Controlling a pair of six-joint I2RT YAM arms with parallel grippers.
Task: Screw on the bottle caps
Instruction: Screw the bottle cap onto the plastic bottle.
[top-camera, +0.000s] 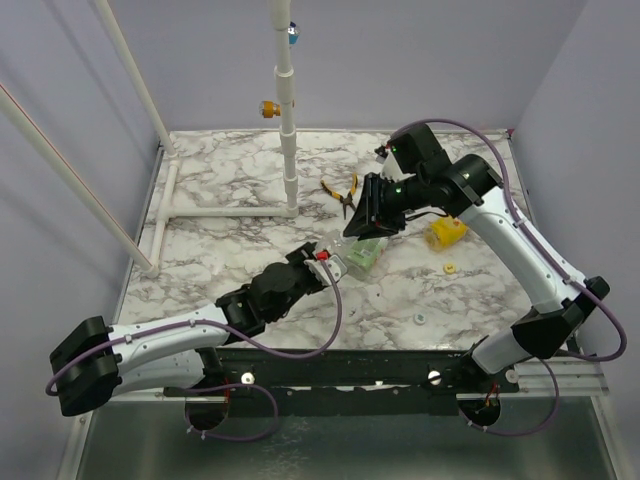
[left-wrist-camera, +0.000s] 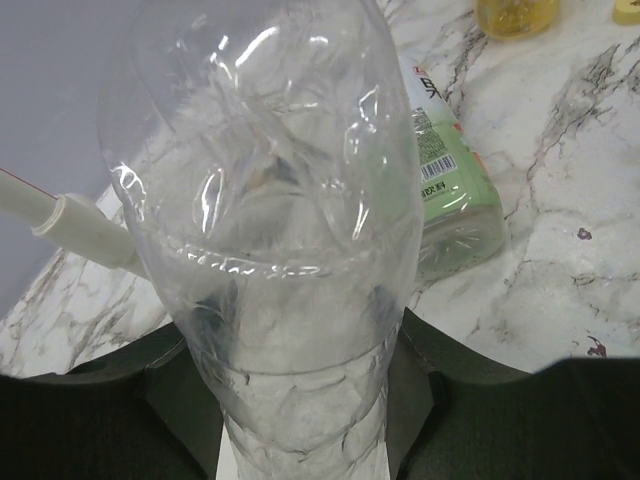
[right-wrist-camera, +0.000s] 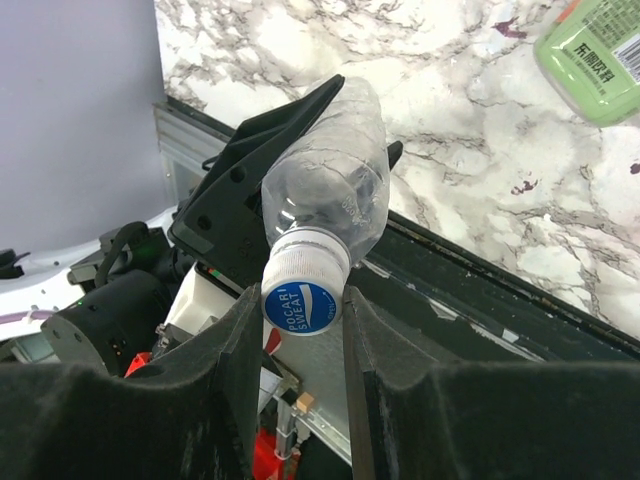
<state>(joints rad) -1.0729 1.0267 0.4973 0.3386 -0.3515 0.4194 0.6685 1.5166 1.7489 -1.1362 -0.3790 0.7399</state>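
Observation:
My left gripper (left-wrist-camera: 300, 400) is shut on the lower body of a clear, unlabelled bottle (left-wrist-camera: 270, 200) and holds it off the table, neck pointing at the right arm. The right gripper (right-wrist-camera: 298, 312) is shut on the blue-topped, white-sided cap (right-wrist-camera: 302, 285), which sits on that bottle's neck (right-wrist-camera: 335, 170). In the top view the two grippers meet over the table's middle, left (top-camera: 320, 262) and right (top-camera: 365, 225). A bottle with a green-and-white label (top-camera: 362, 256) lies below them. The yellow bottle (top-camera: 447, 232), a yellow cap (top-camera: 450, 268) and a whitish cap (top-camera: 421, 319) lie to the right.
Yellow-handled pliers (top-camera: 343, 192) lie behind the grippers. A white pipe frame (top-camera: 288, 120) stands at the back and left, with one pipe end (left-wrist-camera: 60, 215) close to the held bottle. The black front rail (right-wrist-camera: 480, 290) runs along the table's near edge.

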